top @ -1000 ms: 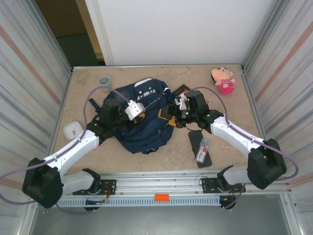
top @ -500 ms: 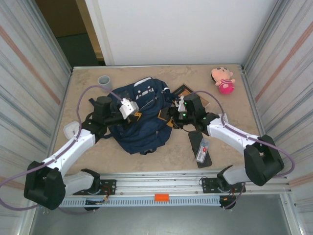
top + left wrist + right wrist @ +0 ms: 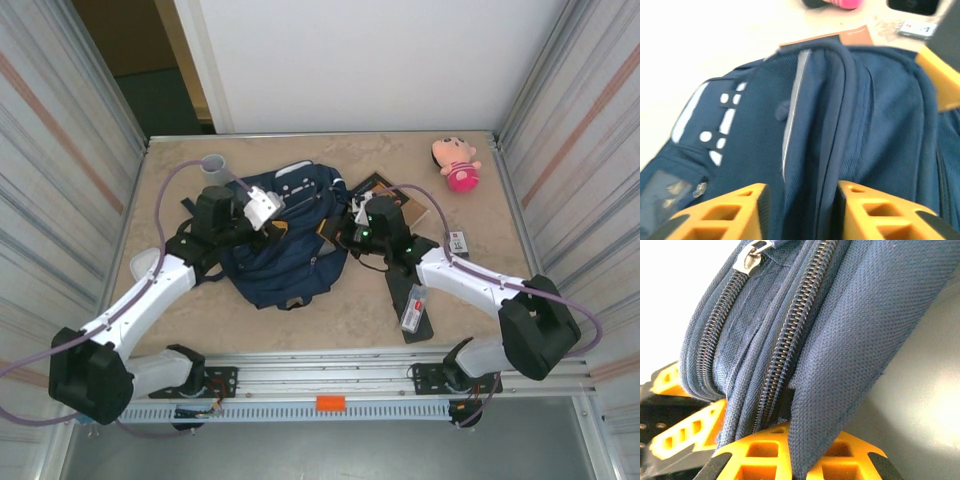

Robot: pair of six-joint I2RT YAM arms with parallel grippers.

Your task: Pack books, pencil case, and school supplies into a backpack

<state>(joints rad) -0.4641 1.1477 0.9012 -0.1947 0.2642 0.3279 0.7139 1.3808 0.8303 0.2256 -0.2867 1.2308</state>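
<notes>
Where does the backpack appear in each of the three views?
Top external: backpack just left of centre.
Left wrist: backpack across most of the picture.
Right wrist: backpack fabric and zips, running top to bottom.
Landmark: white patches, at the backpack's far end from above, on the left side in the left wrist view.

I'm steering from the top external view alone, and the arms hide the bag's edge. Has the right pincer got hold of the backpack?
Observer: Yes. Its wrist view shows the right pincer shut on a fold of the backpack.
Operator: Is the zip there open?
Observer: No, the zip beside the grip has its teeth meshed shut.
Operator: And the left pincer?
Observer: The left pincer stands open, its fingers apart on either side of a ridge of fabric.
</notes>
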